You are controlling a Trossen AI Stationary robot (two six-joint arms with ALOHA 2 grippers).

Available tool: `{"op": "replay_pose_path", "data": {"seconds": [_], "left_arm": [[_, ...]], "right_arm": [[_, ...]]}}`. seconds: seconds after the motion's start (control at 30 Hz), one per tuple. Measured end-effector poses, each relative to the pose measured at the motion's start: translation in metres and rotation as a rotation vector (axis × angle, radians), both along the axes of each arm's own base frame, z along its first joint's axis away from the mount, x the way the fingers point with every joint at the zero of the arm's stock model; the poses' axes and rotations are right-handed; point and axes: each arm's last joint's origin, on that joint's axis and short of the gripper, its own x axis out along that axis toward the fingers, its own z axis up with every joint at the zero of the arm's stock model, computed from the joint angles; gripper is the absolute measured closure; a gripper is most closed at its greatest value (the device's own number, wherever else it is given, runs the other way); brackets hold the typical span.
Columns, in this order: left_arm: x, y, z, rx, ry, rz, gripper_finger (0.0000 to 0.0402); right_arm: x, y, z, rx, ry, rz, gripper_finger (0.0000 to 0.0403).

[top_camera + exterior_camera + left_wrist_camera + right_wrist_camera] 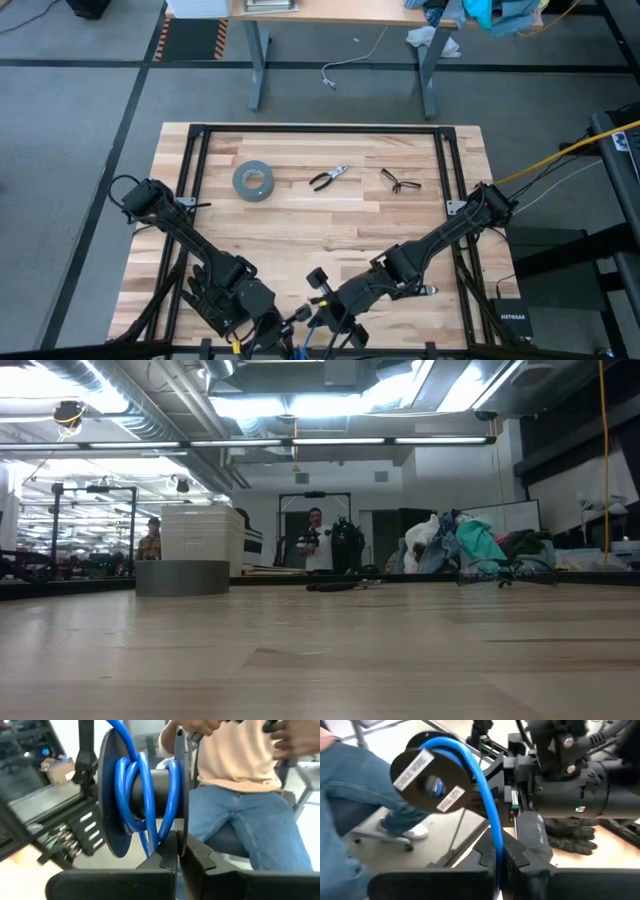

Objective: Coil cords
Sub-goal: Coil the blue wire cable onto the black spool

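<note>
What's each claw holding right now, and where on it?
Left claw pinches the black spool by one flange's rim; right claw pinches the blue cord running off it.

Both arms reach in from table's sides toward 6 o'clock edge, elbows bent, wrists converging near centre-bottom in overhead view. Left gripper [177, 857] at approx 7 o'clock, fingers clamped on spool's flange. Right gripper [501, 857] at approx 6 o'clock, just beside left, fingers pinched on blue cord. Left arm body fills right wrist cam's background.
</note>
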Motion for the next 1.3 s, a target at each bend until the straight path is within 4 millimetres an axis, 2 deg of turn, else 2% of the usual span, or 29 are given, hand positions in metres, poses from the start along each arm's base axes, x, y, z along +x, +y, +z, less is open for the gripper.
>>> {"op": "replay_pose_path", "data": {"seconds": [0.17, 0.37, 0.57, 0.9, 1.03, 1.2, 1.3], "left_arm": [[0.002, -0.003, -0.001, -0.041, -0.037, -0.067, 0.0401], [0.001, -0.004, -0.003, -0.069, 0.032, -0.087, 0.0401], [0.001, -0.005, -0.007, -0.086, 0.097, -0.083, 0.0401], [0.002, -0.004, -0.005, -0.1, 0.082, -0.119, 0.0402], [0.002, -0.004, -0.006, -0.101, 0.088, -0.12, 0.0401], [0.0, -0.006, -0.005, -0.105, 0.095, -0.129, 0.0402], [-0.001, -0.008, -0.004, -0.102, 0.066, -0.138, 0.0401]], "right_arm": [[0.003, -0.002, -0.004, 0.041, 0.044, 0.073, 0.0402], [0.009, -0.008, -0.008, 0.083, 0.068, 0.194, 0.0402], [0.02, -0.022, -0.003, 0.111, 0.008, 0.165, 0.0402], [0.03, -0.023, -0.017, -0.075, -0.054, -0.18, 0.0402], [0.027, -0.019, -0.02, -0.149, -0.08, -0.294, 0.0402], [0.023, -0.015, -0.016, -0.186, -0.111, -0.396, 0.0402], [0.022, -0.017, -0.019, -0.156, -0.073, -0.414, 0.0402]]}}
